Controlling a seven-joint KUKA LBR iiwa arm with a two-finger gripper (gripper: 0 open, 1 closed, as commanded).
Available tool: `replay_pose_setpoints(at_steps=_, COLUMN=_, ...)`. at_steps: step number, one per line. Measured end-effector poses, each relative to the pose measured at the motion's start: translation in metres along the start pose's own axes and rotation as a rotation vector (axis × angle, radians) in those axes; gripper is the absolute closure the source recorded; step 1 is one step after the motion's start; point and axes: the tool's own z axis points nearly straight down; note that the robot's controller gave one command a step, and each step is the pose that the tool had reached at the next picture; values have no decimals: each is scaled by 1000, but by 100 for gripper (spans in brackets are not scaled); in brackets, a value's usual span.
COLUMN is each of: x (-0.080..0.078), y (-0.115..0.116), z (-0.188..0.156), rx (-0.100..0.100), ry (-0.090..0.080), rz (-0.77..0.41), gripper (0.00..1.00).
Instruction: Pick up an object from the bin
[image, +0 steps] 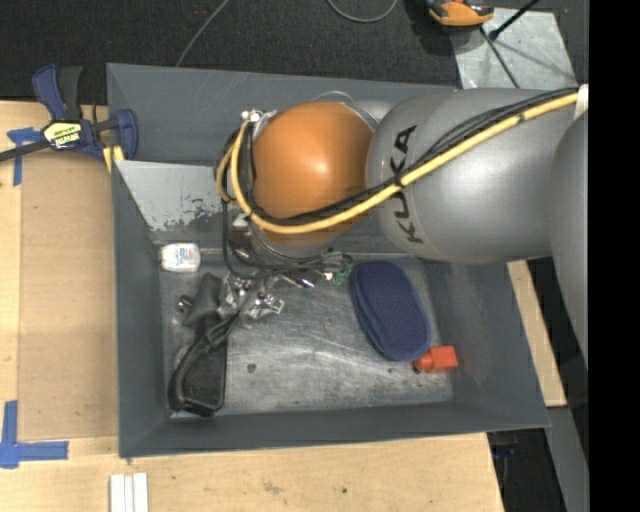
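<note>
in the camera view the gripper (252, 297) hangs low under the orange wrist cover (305, 160) over the left of the bin (300, 420), just beside the upper end of a black strapped pouch (203, 372) lying along the left wall; whether it is spread or pressed together i cannot tell. a dark blue oval case (390, 308) and a small orange block (437, 359) lie well apart to the right. for a clean pick i judge it should drop straight onto the narrow strap end, clear of the wall, and close only once centred.
</note>
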Motion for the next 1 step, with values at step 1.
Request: replay_pose_setpoints(at_steps=1, x=1, y=-3, z=-66, rx=9, ry=-9, rz=44, gripper=100)
